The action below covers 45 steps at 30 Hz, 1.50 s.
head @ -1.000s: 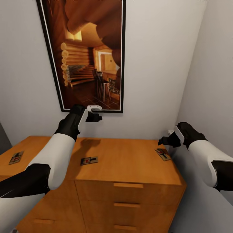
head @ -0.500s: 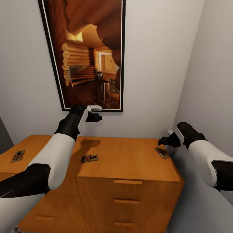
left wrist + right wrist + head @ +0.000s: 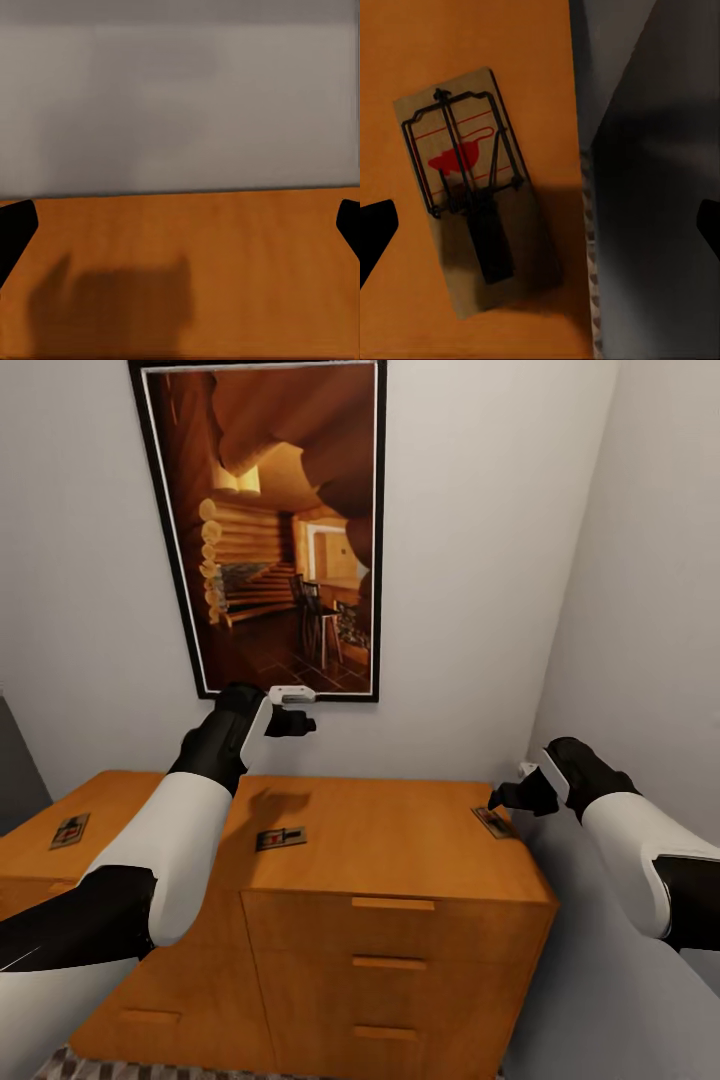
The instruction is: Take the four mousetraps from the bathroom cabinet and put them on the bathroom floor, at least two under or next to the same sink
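Smooth orange-brown wooden cabinet (image 3: 400,850); flat rectangular mousetraps (image 3: 472,187), thin wire, red mark.

a home: wooden drawer chest (image 3: 390,930) in a corner, framed log-cabin picture (image 3: 280,530) on wall.

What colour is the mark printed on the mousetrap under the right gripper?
Red, on the mousetrap; clearest in the right wrist view.

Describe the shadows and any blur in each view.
Head view: soft arm shadow on the cabinet top, sharp overall. Left wrist view: a blurry dark shadow on the wood, hazy grey wall behind. Right wrist view: a dark shadow falls across the mousetrap, whose wires stay crisp.
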Motion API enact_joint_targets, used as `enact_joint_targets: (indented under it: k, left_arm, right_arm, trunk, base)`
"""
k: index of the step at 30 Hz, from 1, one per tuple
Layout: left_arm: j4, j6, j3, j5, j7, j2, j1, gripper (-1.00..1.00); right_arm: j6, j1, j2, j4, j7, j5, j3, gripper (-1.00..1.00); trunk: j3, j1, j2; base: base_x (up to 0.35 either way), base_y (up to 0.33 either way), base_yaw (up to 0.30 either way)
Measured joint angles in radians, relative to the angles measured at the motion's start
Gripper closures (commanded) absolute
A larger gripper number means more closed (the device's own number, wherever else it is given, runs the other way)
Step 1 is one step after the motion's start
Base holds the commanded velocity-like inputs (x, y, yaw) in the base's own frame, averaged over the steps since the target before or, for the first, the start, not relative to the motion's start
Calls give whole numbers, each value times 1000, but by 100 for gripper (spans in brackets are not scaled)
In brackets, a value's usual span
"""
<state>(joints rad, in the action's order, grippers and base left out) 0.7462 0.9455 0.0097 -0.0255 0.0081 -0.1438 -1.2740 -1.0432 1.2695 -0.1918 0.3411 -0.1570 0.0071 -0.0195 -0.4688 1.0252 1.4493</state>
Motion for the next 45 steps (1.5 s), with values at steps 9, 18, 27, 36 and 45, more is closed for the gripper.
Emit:
enact_joint_targets:
  k: [9, 18, 27, 36, 45]
  left_arm:
    - [-1, 0, 0, 1, -1, 0, 0, -100]
    - [-1, 0, 0, 1, -1, 0, 0, -100]
    - [-1, 0, 0, 1, -1, 0, 0, -100]
    - [-1, 0, 0, 2, -1, 0, 0, -100]
    - [-2, 0, 0, 3, -1, -1, 0, -100]
  right_arm:
    - [0, 0, 1, 0, 3, 1, 0, -100]
    - [0, 0, 2, 0, 5, 1, 0, -100]
    - [0, 0, 4, 0, 14, 5, 2, -100]
    - [0, 0, 9, -1, 24, 25, 2, -100]
    - [0, 0, 11, -5, 28, 37, 0, -100]
  trunk:
    - [0, 0, 0]
    - [0, 0, 0]
    - [0, 0, 0]
    - [0, 0, 0]
    - [0, 0, 0]
  base:
    - [-27, 0, 0]
    - [-4, 0, 0]
    - [0, 0, 0]
    - [0, 0, 0]
    - [0, 0, 0]
